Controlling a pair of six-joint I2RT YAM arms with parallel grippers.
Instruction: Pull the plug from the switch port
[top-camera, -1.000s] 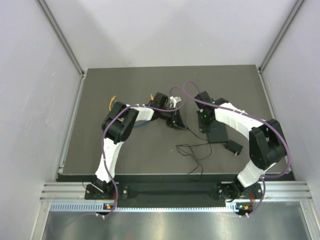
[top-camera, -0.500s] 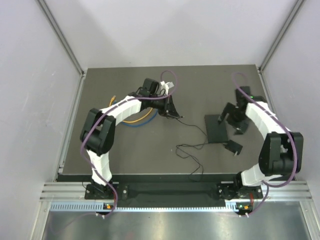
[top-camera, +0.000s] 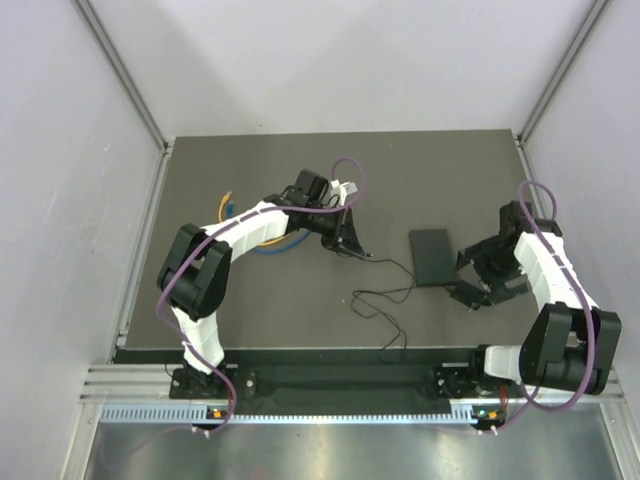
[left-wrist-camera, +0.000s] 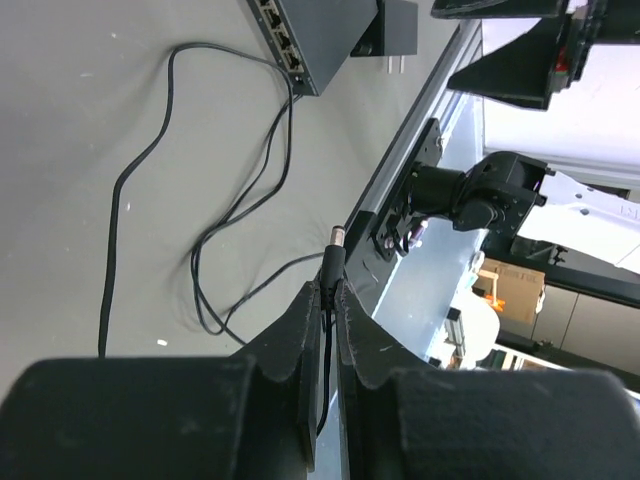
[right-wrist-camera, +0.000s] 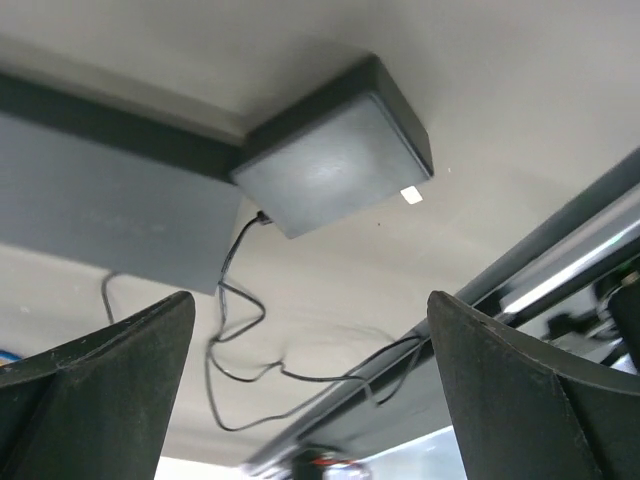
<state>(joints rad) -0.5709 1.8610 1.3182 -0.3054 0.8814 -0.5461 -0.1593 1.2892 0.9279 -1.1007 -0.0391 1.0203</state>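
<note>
The left claw pinches the plug, whose metal tip sticks out free. The switch port sits in the flat black box on the table, at 3 o'clock from that claw and well apart. The right claw gapes wide over the adapter cube.

Dark grey matte counter. Lying flat on it, right of centre: thin black rectangular switch, with a row of ports along one narrow edge. Just beside its near right corner: small black cube-shaped adapter. Running from the adapter and looping loosely over the middle toward the near edge: thin black wire. Left of centre, curved together and partly hidden: blue and yellow cables.
</note>
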